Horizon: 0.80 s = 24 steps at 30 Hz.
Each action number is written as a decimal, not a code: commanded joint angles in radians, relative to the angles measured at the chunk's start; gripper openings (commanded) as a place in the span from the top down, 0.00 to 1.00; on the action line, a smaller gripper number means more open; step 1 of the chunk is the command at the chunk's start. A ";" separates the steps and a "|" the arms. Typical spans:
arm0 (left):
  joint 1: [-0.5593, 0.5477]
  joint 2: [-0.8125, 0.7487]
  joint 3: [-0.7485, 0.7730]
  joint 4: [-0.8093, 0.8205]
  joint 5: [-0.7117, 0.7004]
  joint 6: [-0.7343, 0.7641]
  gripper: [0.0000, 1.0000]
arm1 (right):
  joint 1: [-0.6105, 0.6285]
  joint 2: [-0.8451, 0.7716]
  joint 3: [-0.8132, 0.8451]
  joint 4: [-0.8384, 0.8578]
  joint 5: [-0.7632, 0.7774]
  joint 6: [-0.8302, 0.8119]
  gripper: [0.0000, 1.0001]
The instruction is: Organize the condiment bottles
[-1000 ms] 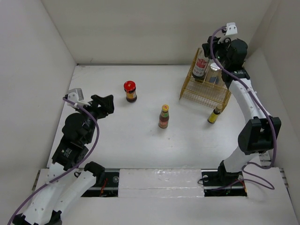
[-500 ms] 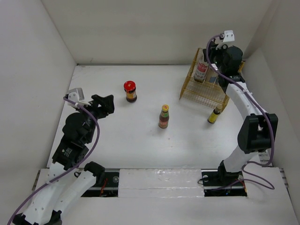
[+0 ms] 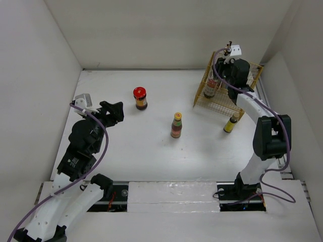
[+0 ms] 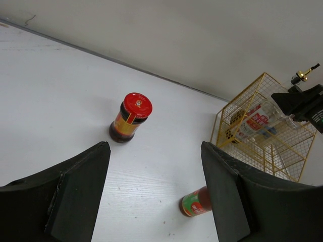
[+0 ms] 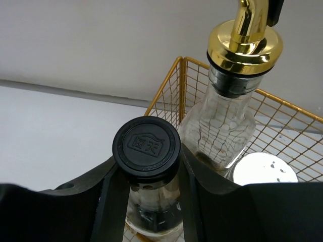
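My right gripper (image 5: pixel 146 166) is shut on the neck of the tall black-capped clear bottle (image 5: pixel 146 147). The bottle stands in the yellow wire rack's left part (image 3: pixel 209 86) and looks tilted in the left wrist view (image 4: pixel 257 123). The gold-spout clear bottle (image 5: pixel 237 91) and a silver-lidded jar (image 5: pixel 260 169) sit beside it in the rack. The red-lidded jar (image 3: pixel 140 98) and a yellow-capped brown bottle (image 3: pixel 176 125) stand on the table. A second yellow-capped brown bottle (image 3: pixel 231 122) stands by the rack's front right. My left gripper (image 3: pixel 113 112) is open and empty, short of the red-lidded jar (image 4: pixel 131 117).
The yellow wire rack (image 3: pixel 218 103) stands at the back right, close to the right wall. White walls close in the table on three sides. The right arm (image 3: pixel 262 126) reaches along the right wall to the rack.
My right gripper has moved down, lowering the black-capped bottle into the rack's left side. The left arm has not moved.
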 commanded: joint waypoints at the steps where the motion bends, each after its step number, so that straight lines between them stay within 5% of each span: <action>1: 0.005 0.001 0.000 0.041 0.005 0.012 0.32 | 0.010 -0.012 0.000 0.187 0.007 0.033 0.68; 2: 0.005 0.001 0.000 0.041 0.005 0.012 0.32 | 0.010 -0.021 -0.013 0.188 0.018 0.033 0.53; 5: 0.005 0.001 0.000 0.041 0.005 0.012 0.32 | 0.010 -0.030 -0.023 0.178 0.039 0.033 0.30; 9: 0.005 0.001 0.000 0.041 0.005 0.012 0.31 | 0.010 -0.087 -0.023 0.145 0.067 0.042 0.14; 17: 0.005 0.001 0.000 0.041 0.005 0.012 0.28 | 0.035 -0.210 -0.001 0.044 0.079 0.042 0.09; 18: 0.005 0.001 0.000 0.041 0.005 0.012 0.28 | 0.048 -0.224 -0.001 0.034 0.079 0.033 0.12; 23: 0.005 0.001 0.000 0.041 -0.005 0.012 0.26 | 0.178 -0.251 0.009 -0.015 -0.005 0.023 0.82; 24: 0.005 0.001 0.000 0.032 -0.016 0.012 0.25 | 0.203 -0.221 0.037 -0.077 -0.029 0.032 0.87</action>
